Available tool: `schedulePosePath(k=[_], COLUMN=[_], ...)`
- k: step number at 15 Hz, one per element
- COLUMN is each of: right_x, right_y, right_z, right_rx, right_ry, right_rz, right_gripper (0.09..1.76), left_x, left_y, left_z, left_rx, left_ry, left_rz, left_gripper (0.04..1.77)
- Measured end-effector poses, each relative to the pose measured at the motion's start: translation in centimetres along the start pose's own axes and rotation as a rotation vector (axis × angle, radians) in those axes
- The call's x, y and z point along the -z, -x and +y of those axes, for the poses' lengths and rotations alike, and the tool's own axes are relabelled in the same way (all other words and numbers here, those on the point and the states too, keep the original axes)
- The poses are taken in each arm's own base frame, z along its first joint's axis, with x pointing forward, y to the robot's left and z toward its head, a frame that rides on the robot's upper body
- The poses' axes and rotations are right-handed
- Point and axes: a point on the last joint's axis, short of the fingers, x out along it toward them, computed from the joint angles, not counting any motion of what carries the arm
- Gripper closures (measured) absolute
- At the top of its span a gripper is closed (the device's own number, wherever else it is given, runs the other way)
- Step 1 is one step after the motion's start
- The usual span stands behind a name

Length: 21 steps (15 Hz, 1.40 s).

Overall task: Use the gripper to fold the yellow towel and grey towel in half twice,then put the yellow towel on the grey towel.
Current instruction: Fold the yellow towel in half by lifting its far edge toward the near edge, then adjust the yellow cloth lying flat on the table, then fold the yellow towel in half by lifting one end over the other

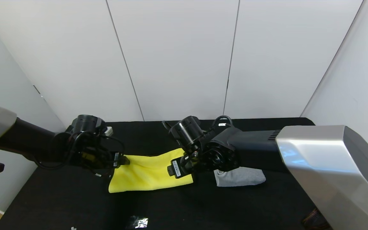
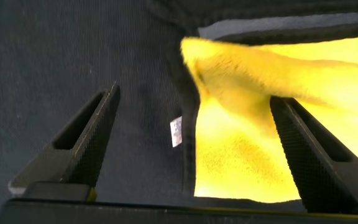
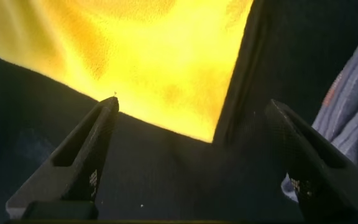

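Observation:
The yellow towel (image 1: 150, 174) lies folded on the black table, with my two grippers at its left edge and right front corner. My left gripper (image 2: 194, 94) stands open over the left edge, where a fold of yellow plush (image 2: 247, 155) rises and the small white tag (image 2: 176, 132) sticks out past the black trim. My right gripper (image 3: 191, 102) is open just above the right front corner, holding nothing. The grey towel (image 1: 240, 177) lies folded to the right, half hidden under my right arm, and its edge (image 3: 353, 112) shows beside the right gripper.
Black cloth covers the table (image 1: 59, 198). A crumpled shiny scrap (image 1: 138, 222) lies near the front edge. A small white object (image 1: 109, 130) sits at the back behind my left wrist. White wall panels close off the back and both sides.

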Motion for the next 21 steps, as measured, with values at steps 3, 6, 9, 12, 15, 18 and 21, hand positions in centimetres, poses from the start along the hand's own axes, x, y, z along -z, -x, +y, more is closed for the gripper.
schedulePosePath(k=[3, 6, 9, 12, 15, 18, 21], right_x=[0.0, -0.1, 0.5, 1.0, 1.0, 0.9, 0.6], right_y=[2.2, 5.1, 7.5, 9.9, 11.7, 13.2, 14.3], right_z=[0.0, 0.0, -0.4, -1.6, -3.1, -4.8, -6.1], right_rx=[0.014, 0.019, 0.022, 0.031, 0.048, 0.078, 0.098], right_ry=[0.008, 0.024, 0.032, 0.03, 0.007, -0.018, -0.042], right_rz=[0.048, 0.085, 0.104, 0.115, 0.106, 0.125, 0.122], right_gripper=[0.15, 0.15, 0.15, 0.15, 0.14, 0.14, 0.14], left_x=[0.8, 1.5, 1.6, 1.5, 1.4, 1.4, 1.4], left_y=[0.5, 1.1, 1.2, 1.0, 0.5, -0.1, -0.4], left_z=[0.0, 0.1, 0.0, -0.2, -0.3, -0.3, 0.1], left_rx=[0.005, 0.018, 0.094, 0.143, 0.179, 0.178, 0.17], left_ry=[-0.008, -0.024, -0.028, -0.03, -0.016, -0.011, 0.003], left_rz=[0.07, 0.165, 0.185, 0.19, 0.197, 0.206, 0.21], left_gripper=[0.1, 0.1, 0.1, 0.09, 0.09, 0.09, 0.09])
